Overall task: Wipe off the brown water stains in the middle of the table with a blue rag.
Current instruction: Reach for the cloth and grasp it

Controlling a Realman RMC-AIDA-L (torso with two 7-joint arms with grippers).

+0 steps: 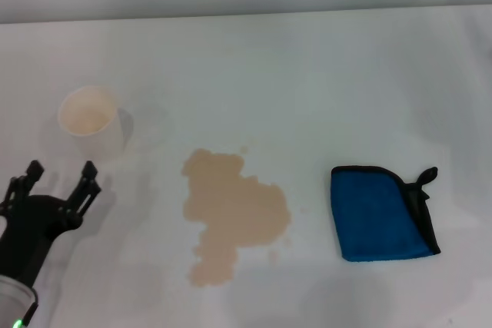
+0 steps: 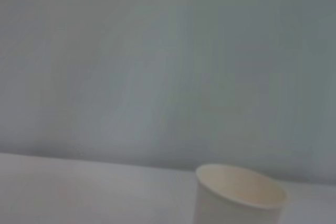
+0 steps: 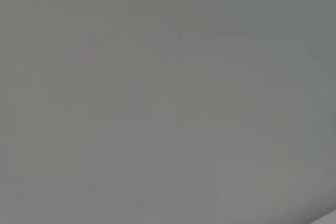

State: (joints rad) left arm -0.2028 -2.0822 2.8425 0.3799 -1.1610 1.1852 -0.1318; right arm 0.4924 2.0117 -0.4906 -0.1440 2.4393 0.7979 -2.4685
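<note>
The brown water stains [image 1: 231, 214] form a tan lobed puddle in the middle of the white table [image 1: 307, 82]. The blue rag [image 1: 380, 214] lies folded to the right of the puddle, black edging and a small loop at its far right corner. My left gripper [image 1: 61, 176] is open and empty at the near left, well left of the puddle, just in front of a paper cup. My right gripper is out of view; its wrist view shows only a plain grey surface.
A white paper cup [image 1: 91, 120] with a beige inside stands upright at the left, behind my left gripper; it also shows in the left wrist view [image 2: 239, 195]. A grey wall runs behind the table's far edge.
</note>
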